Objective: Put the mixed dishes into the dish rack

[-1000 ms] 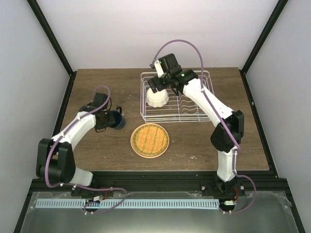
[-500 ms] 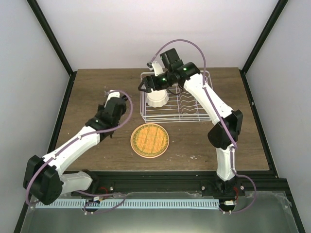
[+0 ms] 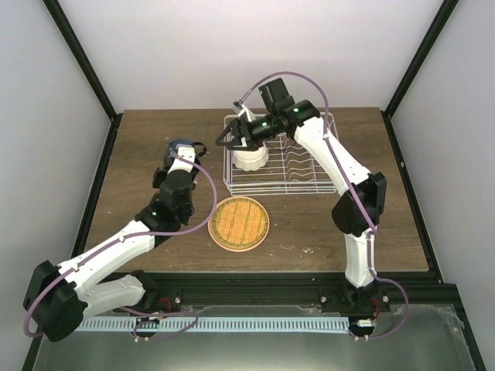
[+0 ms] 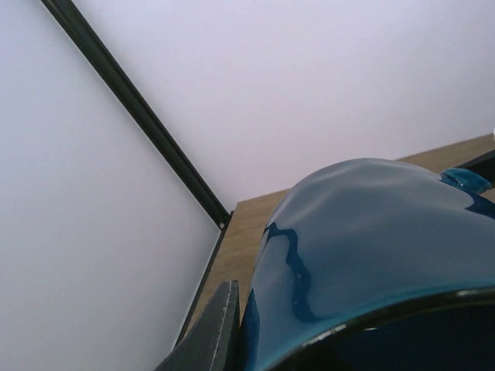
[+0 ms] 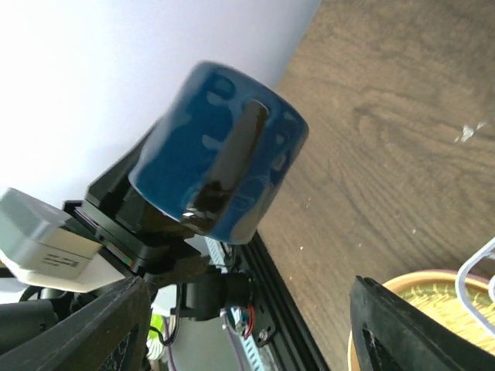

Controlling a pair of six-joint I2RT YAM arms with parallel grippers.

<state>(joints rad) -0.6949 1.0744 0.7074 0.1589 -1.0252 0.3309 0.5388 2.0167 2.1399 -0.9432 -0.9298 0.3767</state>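
My left gripper (image 3: 179, 161) is shut on the dark blue mug (image 3: 182, 146) and holds it in the air over the left part of the table. The mug fills the lower right of the left wrist view (image 4: 371, 247), with one finger (image 4: 213, 332) against its wall. My right gripper (image 3: 227, 138) is open and empty, just off the left edge of the white wire dish rack (image 3: 313, 188), and points at the mug (image 5: 220, 162). The white scalloped bowl (image 3: 250, 158) sits upside down in the rack's left end. The orange plate (image 3: 238, 224) lies flat on the table in front of the rack. The pink plate is out of view.
The black frame posts (image 3: 77, 58) rise at the table's back corners. The table's left edge (image 4: 203, 282) is well away from the mug. The right part of the rack holds bare upright dividers (image 3: 298, 164). An edge of the orange plate (image 5: 448, 297) shows in the right wrist view.
My left arm has lifted the mug off the table. My right gripper has drawn away from the bowl and turned left, open.
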